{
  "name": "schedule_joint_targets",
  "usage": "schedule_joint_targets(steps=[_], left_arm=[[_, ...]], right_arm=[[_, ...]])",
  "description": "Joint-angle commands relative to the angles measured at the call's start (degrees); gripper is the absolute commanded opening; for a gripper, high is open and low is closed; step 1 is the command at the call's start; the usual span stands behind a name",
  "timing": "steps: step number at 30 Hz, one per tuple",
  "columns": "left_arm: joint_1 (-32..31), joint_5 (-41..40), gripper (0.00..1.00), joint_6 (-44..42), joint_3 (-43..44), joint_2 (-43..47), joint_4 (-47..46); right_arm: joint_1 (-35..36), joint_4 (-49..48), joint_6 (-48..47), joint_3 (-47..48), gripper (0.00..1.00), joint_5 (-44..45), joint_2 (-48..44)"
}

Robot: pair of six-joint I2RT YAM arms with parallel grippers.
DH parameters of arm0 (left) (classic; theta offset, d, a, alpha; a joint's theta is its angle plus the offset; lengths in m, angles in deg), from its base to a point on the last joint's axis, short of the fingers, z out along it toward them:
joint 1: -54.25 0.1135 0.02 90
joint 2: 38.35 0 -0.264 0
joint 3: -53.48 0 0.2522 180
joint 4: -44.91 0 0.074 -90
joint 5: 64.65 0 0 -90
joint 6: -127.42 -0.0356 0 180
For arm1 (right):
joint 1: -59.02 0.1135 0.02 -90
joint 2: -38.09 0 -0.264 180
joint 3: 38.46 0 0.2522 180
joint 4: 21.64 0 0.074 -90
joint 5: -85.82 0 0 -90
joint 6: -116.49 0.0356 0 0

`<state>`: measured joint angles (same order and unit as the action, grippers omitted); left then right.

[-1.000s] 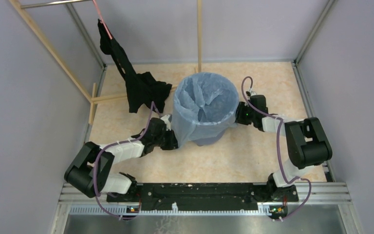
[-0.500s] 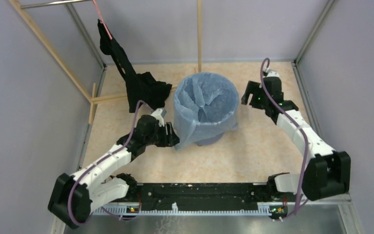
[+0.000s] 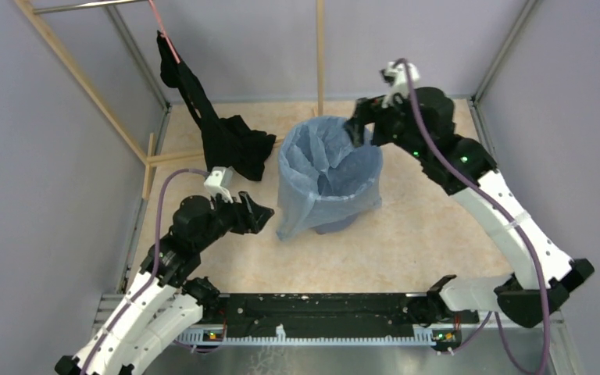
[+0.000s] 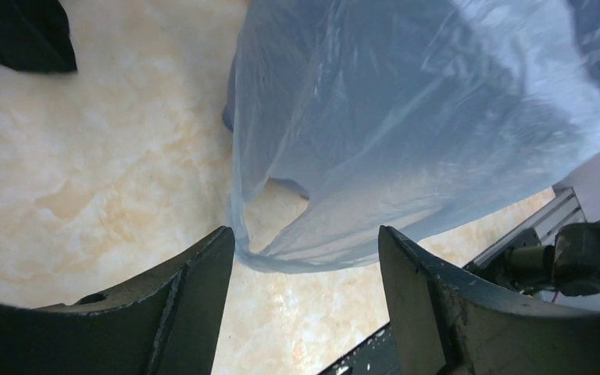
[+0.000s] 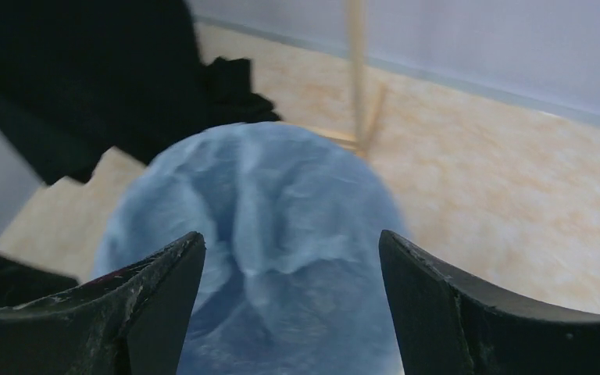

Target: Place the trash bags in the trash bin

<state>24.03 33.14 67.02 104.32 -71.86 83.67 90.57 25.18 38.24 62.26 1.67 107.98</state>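
The trash bin [image 3: 336,225] stands mid-table, lined with a pale-blue trash bag [image 3: 324,168] whose film drapes over the rim and down the sides. My left gripper [image 3: 262,212] hovers just left of the bin, open and empty. In the left wrist view the trash bag [image 4: 406,133] covers the upper right of the frame, its loose lower hem hanging just ahead of my left gripper [image 4: 305,258]. My right gripper [image 3: 355,125] is raised over the bin's far right rim, open and holding nothing. The blurred right wrist view looks down into the lined bin [image 5: 266,226] between the spread fingers of the right gripper [image 5: 291,250].
A black cloth garment [image 3: 230,144] hangs from a wooden frame and pools on the table left of the bin. A wooden pole [image 3: 319,55] stands behind the bin. Grey walls enclose the table. The arms' mounting rail [image 3: 320,305] runs along the near edge.
Both grippers have opened and come off the bag at the bin's sides. The left arm has drawn back to the left. The right arm has risen and swung over the far rim.
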Motion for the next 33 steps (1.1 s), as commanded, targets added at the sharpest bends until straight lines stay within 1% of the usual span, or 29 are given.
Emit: schedule_joint_targets(steps=[1,2,3,4,5,6,7,10,14,18,24,28,30,31,33], left_arm=[[-0.16,-3.14,0.72,-1.12,1.61,1.29,-1.0],[-0.19,-2.35,0.7,-0.75,1.34,0.69,-1.52],[-0.19,-1.16,0.68,-0.1,0.78,0.37,-2.44],[-0.18,0.41,0.66,0.49,0.14,-0.47,-3.71],[-0.19,2.04,0.65,1.06,-0.72,-1.35,-5.16],[-0.19,3.71,0.63,1.72,-1.26,-2.4,-6.55],[-0.17,5.07,0.61,2.29,-1.75,-3.76,-7.3],[-0.19,8.17,0.55,3.12,-2.18,-7.52,-8.44],[-0.28,9.54,0.54,3.62,-4.66,-10.21,-11.61],[-0.26,10.56,0.53,4.6,-7.49,-12.06,-14.74],[-0.37,11.25,0.51,4.93,-10.22,-15.3,-17.48],[-0.42,11.54,0.5,5.02,-11.24,-16.75,-18.79],[-0.54,11.49,0.5,5.02,-11.24,-16.92,-18.92],[-0.54,11.39,0.51,5.02,-11.32,-16.86,-18.99],[-0.62,11.15,0.51,4.94,-11.48,-16.93,-19.23]], right_arm=[[11.02,4.96,-5.08,4.86,0.8,0.31,9.41],[12.13,5.07,-4.59,5.07,0.74,-0.03,11.68],[12.81,5.41,-3.89,5.25,0.64,-0.24,13.86],[13.13,5.84,-3.34,5.44,0.48,-0.28,15.86],[13.35,6.06,-2.98,5.43,0.22,0.06,17.72],[13.36,5.78,-2.82,5.16,0.02,0.91,19.22],[13.36,5.3,-2.66,4.64,0.0,2.23,20.56],[13.36,4.92,-2.95,4.81,0.0,4.93,24.2],[13.34,0.03,-3.06,1.13,0.0,6.56,28.11],[13.44,-1.71,-1.73,-0.8,0.0,5.76,34.03],[13.54,-10.05,0.64,-7.36,0.0,4.25,35.23],[13.62,-7.83,-0.15,-5.38,0.06,7.94,34.01],[13.63,-7.29,-0.96,-4.93,0.16,9.0,29.45],[13.63,-6.84,-1.36,-4.49,0.24,8.87,27.18],[13.63,-4.29,-1.8,-2.8,0.33,7.61,24.05]])
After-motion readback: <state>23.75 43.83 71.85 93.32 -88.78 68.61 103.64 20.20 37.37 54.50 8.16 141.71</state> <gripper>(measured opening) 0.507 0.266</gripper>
